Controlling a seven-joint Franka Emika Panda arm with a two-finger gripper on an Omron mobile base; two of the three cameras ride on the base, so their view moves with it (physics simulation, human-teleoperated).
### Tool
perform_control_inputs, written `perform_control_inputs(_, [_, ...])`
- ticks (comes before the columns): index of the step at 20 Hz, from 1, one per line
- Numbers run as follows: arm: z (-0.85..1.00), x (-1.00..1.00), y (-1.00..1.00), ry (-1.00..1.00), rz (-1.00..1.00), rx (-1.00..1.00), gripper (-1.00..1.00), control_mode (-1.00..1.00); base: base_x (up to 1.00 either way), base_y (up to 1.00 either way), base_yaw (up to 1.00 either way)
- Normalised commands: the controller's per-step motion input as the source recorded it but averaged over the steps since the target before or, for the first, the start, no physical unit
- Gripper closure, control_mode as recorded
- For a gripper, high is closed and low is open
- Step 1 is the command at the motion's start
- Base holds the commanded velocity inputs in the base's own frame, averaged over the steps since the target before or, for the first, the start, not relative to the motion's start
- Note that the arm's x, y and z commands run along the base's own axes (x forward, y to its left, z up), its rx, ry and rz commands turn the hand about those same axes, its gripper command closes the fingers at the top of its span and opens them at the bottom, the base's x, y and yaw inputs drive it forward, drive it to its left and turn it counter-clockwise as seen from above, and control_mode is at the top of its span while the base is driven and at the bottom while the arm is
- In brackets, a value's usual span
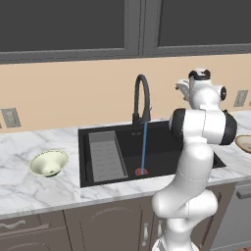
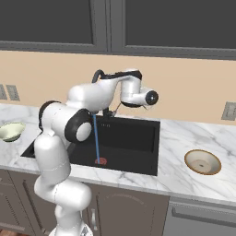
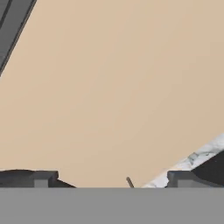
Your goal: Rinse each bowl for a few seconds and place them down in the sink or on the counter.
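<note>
The pale cream-green bowl (image 1: pixel 49 163) (image 2: pixel 11 131) sits upright on the counter (image 1: pixel 29 186) left of the sink (image 1: pixel 162 147) (image 2: pixel 133 152). On the counter (image 2: pixel 184 138) right of the sink lies the shallow beige bowl (image 2: pixel 203 162) (image 1: pixel 243 143). A blue stream of water (image 1: pixel 144 147) (image 2: pixel 97 138) runs from the black faucet (image 1: pixel 141 98) down to the red drain (image 1: pixel 141 172). My gripper (image 1: pixel 180 87) (image 3: pixel 111 179) is raised beside the faucet's right and faces the beige wall. It is open, with nothing between its fingers, and is far from both bowls.
A grey ribbed rack (image 1: pixel 105 156) lies in the sink's left part. Dark wall cabinets (image 1: pixel 122 24) hang above. Wall outlets (image 1: pixel 10 117) (image 2: pixel 229 110) sit on the backsplash. My own arm (image 2: pixel 60 138) hides part of the faucet in the right base view.
</note>
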Motion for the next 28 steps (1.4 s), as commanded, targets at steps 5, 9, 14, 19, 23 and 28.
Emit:
perform_control_inputs(5, [0.20,-0.67,-0.28,0.05,-0.07,-0.02,-1.00,-1.00,0.00,0.00,0.00])
perform_control_inputs(9, [0.29,-0.59,-0.20,0.11,-0.03,-0.05,-1.00,-1.00,0.00,0.00,0.00])
perform_control_inputs(14, [0.25,-0.54,-0.13,0.16,-0.04,-0.09,-1.00,-1.00,0.00,0.00,0.00])
perform_control_inputs(19, [0.23,-0.53,-0.20,0.24,-0.05,-0.05,-1.00,-1.00,0.00,0.00,0.00])
perform_control_inputs(23, [0.13,-0.54,-0.21,0.25,-0.03,-0.08,-1.00,-1.00,0.00,0.00,0.00])
perform_control_inputs(28, [0.03,-0.52,-0.06,0.25,0.00,-0.18,-1.00,-1.00,0.00,0.00,0.00])
